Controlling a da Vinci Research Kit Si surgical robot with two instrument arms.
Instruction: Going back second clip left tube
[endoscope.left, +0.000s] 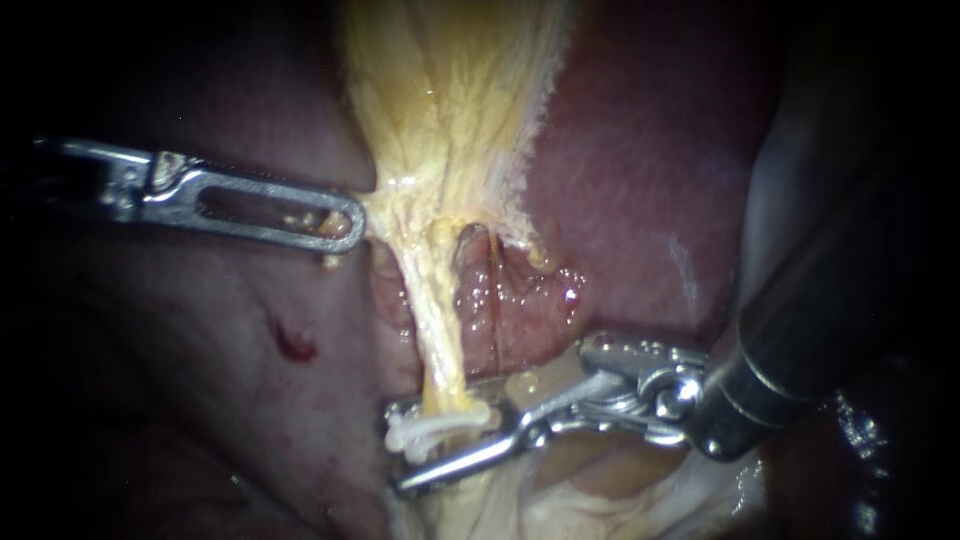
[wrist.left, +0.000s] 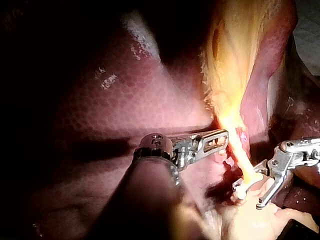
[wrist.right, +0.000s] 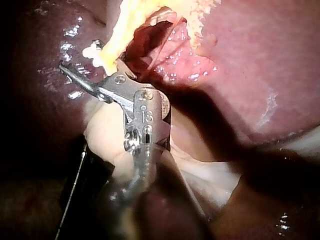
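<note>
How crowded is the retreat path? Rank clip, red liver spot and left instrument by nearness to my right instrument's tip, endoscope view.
1. clip: on the tube, at the tip of the right instrument.
2. red spot: on liver, up-left.
3. left instrument: farthest, upper left.

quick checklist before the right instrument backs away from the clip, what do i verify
1. Right instrument jaws open: ok, a gap shows between them.
2. White clip seated across the left tube: ok.
3. Clip free of both jaws: cannot tell, it lies between them.
4. Left instrument shut on the yellow tissue, tenting it sideways: ok.
5. Fresh blood at the clip: ok, none seen.
</note>
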